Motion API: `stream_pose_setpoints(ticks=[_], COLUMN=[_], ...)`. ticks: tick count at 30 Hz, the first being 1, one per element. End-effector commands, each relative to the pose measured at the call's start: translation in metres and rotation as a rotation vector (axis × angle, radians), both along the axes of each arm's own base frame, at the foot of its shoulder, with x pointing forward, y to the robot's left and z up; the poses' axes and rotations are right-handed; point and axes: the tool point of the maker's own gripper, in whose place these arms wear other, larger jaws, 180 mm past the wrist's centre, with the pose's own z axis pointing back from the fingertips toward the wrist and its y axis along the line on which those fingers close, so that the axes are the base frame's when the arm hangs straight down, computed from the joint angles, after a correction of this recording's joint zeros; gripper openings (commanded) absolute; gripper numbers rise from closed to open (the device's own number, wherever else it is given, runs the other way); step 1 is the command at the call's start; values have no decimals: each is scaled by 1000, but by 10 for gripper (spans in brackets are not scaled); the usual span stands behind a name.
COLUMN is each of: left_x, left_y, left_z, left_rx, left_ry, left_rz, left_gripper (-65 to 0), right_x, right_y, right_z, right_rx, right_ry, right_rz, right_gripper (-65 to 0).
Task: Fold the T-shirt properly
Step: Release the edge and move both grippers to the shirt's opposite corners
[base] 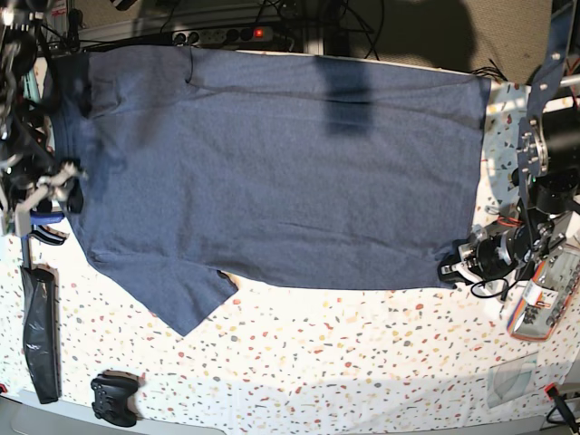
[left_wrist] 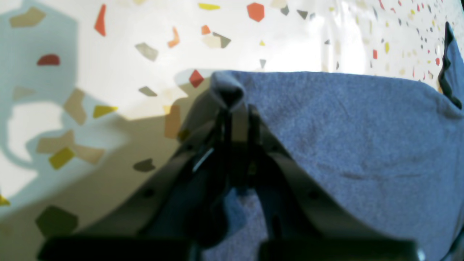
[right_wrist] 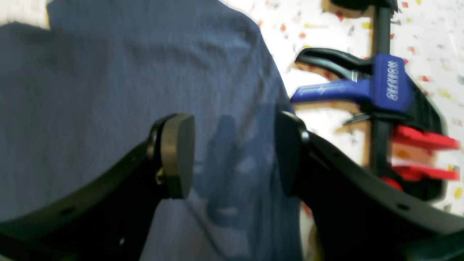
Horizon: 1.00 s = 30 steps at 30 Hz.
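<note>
Bare table (base: 344,353) from four to eight o'clock gives me passage; a clamp (base: 41,313) and game controller (base: 114,399) block eight o'clock; cables (base: 227,36) crowd twelve.

This looked like a robot lab or a workshop, not a home. The table (base: 362,362) had a white top with small bits of color all over it. A blue, black and red clamp (right_wrist: 391,94) was fixed at the side of the table. At the back, past the table's far edge, lay a tangle of black cables (base: 299,14) and a power strip (base: 227,36) with a red switch. A robot arm (base: 544,163) made of metal and wires stood at one side. A black game controller (base: 113,399) lay near the front edge of the table.
</note>
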Motion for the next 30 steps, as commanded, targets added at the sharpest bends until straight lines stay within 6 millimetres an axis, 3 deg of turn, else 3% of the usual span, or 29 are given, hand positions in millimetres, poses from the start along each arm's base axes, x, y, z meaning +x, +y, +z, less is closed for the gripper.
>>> stream_pose_setpoints(ticks=[1, 10, 17, 23, 30], left_x=[2, 13, 13, 17, 17], left_y=[11, 11, 11, 5, 4], left_z=[2, 11, 11, 16, 15], left_rx=[47, 14, 11, -33, -33], left_ry=[10, -51, -52, -68, -67], left_rz=[-4, 39, 40, 65, 62], left_gripper=[-650, -650, -650, -650, -650], right_x=[19, 102, 146, 158, 146], right_y=[-3, 8, -10, -37, -40], right_z=[17, -14, -19, -27, -54], right_rx=[-4, -27, -16, -90, -77], right_ry=[-49, 138, 223, 296, 355], right_rz=[18, 85, 23, -35, -42], right_gripper=[-303, -304, -332, -332, -340])
